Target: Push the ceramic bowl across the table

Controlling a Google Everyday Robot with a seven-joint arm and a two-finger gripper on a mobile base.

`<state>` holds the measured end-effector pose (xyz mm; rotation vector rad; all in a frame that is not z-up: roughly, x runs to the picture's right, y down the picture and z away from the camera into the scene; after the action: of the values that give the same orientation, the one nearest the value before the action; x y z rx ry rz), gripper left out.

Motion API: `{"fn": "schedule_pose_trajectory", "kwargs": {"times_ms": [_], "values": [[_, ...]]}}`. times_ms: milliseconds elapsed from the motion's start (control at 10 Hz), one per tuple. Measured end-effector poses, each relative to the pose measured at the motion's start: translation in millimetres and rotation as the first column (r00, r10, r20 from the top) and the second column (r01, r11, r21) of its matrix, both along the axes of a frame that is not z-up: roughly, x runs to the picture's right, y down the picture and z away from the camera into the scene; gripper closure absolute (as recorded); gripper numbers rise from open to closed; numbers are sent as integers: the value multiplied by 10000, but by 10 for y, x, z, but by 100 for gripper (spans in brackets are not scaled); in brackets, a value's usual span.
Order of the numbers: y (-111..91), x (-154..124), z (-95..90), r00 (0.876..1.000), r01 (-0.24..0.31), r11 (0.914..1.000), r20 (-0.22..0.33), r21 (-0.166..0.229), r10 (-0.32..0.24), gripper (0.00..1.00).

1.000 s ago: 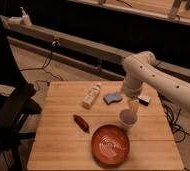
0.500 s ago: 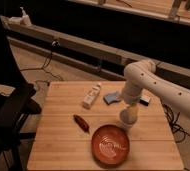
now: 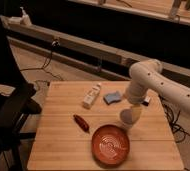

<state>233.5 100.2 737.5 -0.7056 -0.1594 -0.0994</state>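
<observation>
Reaching in from the right edge of view, your white arm bends at a rounded elbow over the far right part of the table, then drops steeply toward the wood. The gripper hangs at its lower end, well above the tabletop and just behind the far right rim of the ceramic bowl. It is empty. Open or closed: cannot tell.

Surface: square butcher-block top, plank strips visible. The bowl sits near the front edge, right of centre, upright, with pale rings inside. A white bottle lies on its side toward the back, with a blue cloth just beside it on the right. A small dark-red object lies left of the bowl, apart from it.

Room: dim. Dark chair at left, a long ledge behind, cables on the floor.
</observation>
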Motion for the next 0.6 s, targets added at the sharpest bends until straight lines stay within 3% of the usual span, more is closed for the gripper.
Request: {"fn": "schedule_pose_trajectory", "kwargs": {"times_ms": [300,600], "values": [[-36,483,-65,9931,-904,9958,-739,132,911,20],[192,1019,-161,9669,-1859,9825,-1804,-146,1803,20]]}}
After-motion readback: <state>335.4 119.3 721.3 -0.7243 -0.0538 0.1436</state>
